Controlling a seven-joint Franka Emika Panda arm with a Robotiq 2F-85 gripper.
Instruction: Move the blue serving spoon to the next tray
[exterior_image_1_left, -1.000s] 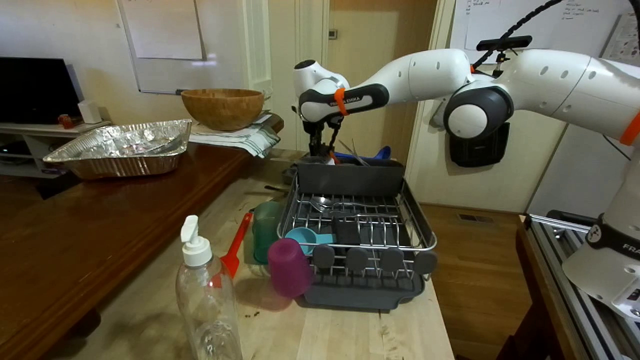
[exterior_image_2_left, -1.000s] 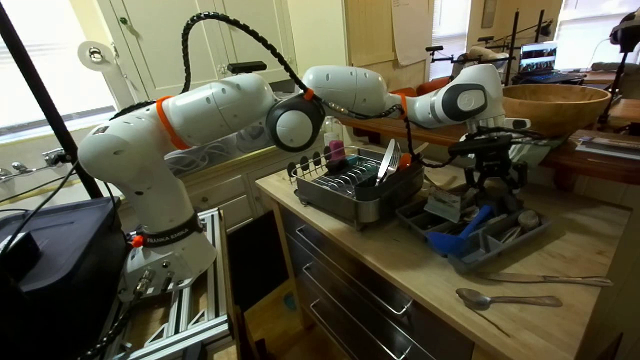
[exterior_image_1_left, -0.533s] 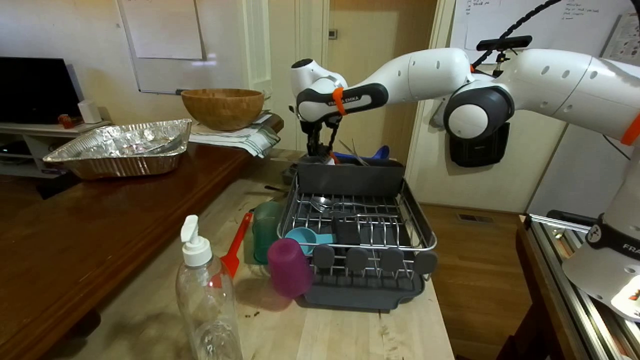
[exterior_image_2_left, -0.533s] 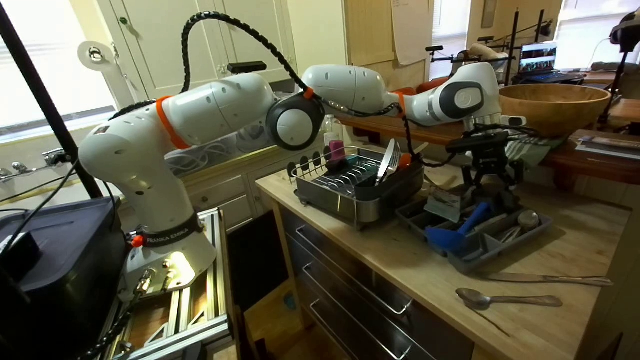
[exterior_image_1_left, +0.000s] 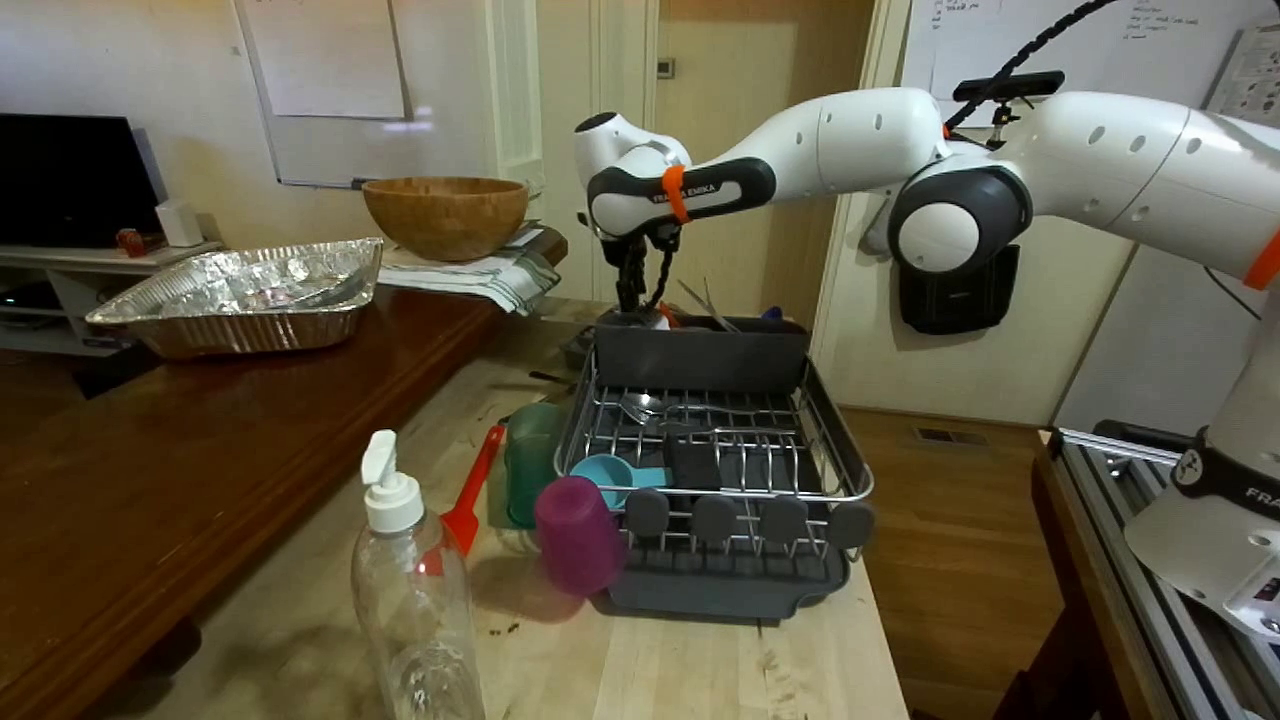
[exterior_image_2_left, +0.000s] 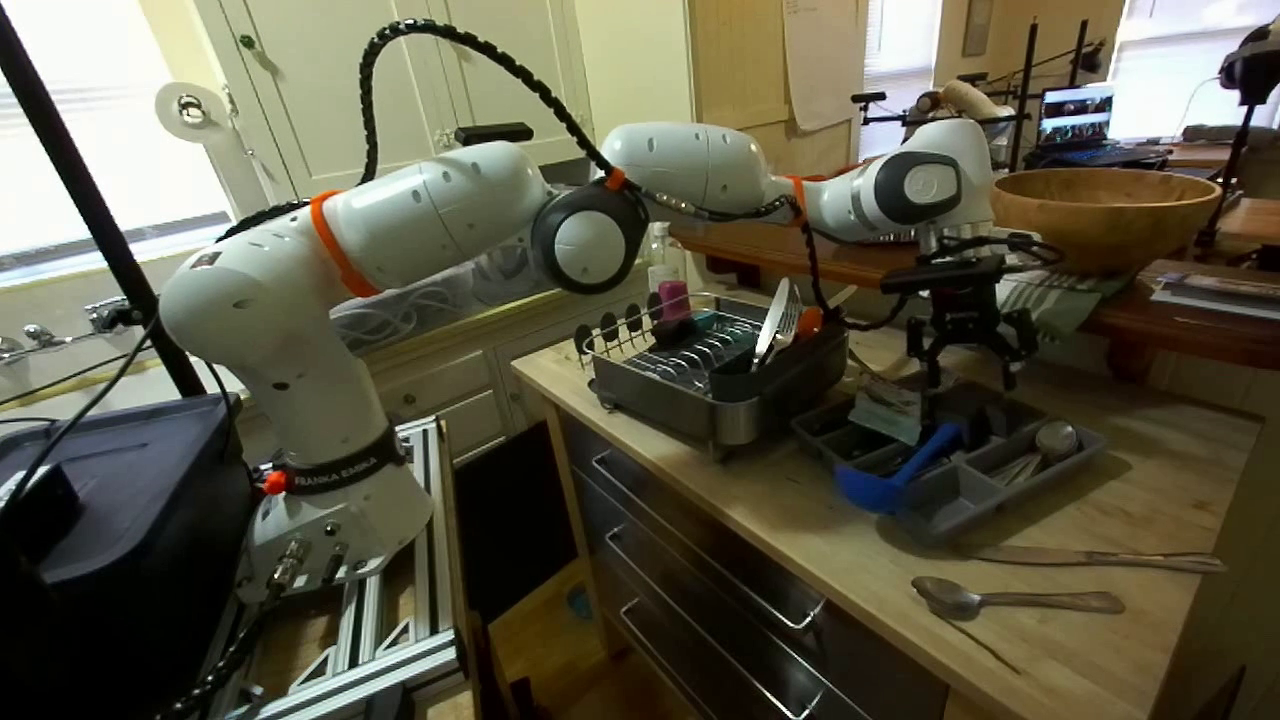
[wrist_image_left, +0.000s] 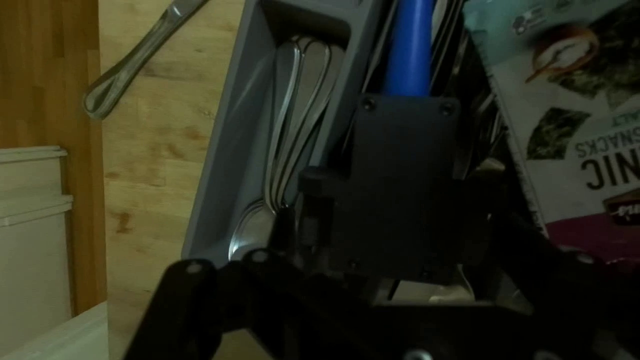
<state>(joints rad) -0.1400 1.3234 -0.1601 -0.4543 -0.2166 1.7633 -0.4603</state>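
The blue serving spoon lies in the grey cutlery tray in an exterior view. Its bowl is at the tray's edge and its handle slants inward. In an exterior view only a blue tip shows behind the rack. In the wrist view the blue handle runs up to a dark block with screws, which seems fixed to it. My gripper is open just above this block, fingers apart. In the wrist view the dark fingers stand on both sides of the block.
A dish rack with upright utensils stands beside the tray. A snack packet lies in the tray beside the handle. Several metal spoons fill another compartment. A knife and metal spoon lie on the counter.
The fingers have opened and let go of the dark block. My gripper has risen a little. The spoon has dropped lower, and its bowl has shifted left in an exterior view.
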